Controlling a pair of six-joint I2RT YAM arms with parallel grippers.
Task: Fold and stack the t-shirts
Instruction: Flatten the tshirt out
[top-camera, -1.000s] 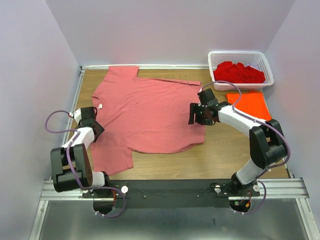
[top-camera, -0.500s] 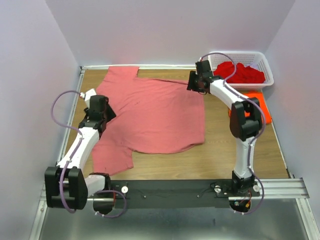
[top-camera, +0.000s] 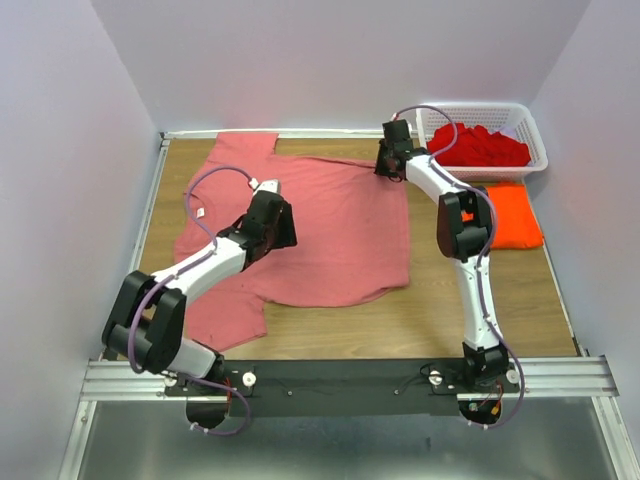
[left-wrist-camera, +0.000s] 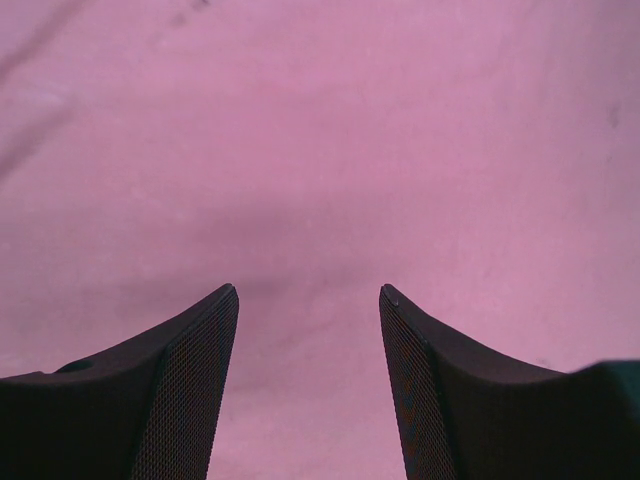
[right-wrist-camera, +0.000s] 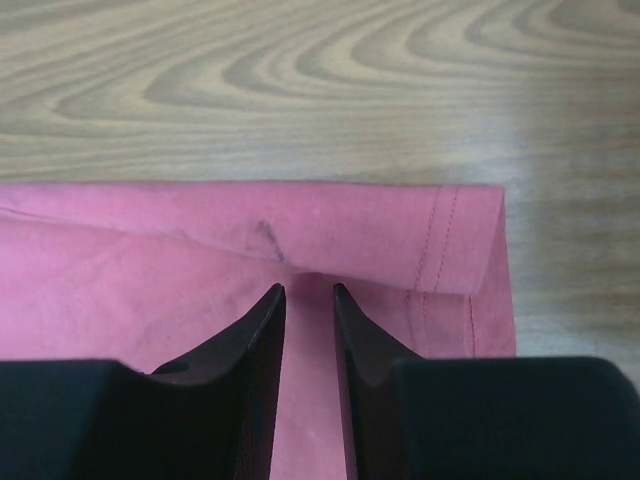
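Observation:
A large salmon-pink t-shirt (top-camera: 320, 225) lies spread on the wooden table. My left gripper (top-camera: 272, 222) hovers over its middle left, open and empty, with only pink cloth under it in the left wrist view (left-wrist-camera: 308, 290). My right gripper (top-camera: 388, 162) is at the shirt's far right corner. In the right wrist view its jaws (right-wrist-camera: 309, 288) stand only narrowly apart, tips at the edge of a folded hem (right-wrist-camera: 440, 235), with flat cloth in the gap. A bright orange t-shirt (top-camera: 505, 212) lies folded at the right. Deep red t-shirts (top-camera: 480, 146) fill the basket.
A white lattice basket (top-camera: 478, 106) stands at the far right corner, next to my right gripper. Lilac walls close in the table on the left, back and right. Bare wood (top-camera: 480, 300) shows to the right of the pink shirt and in front of it.
My left arm has swung from the shirt's left edge to over its middle. My right gripper moved from the shirt's right edge to its far right corner and has stayed there.

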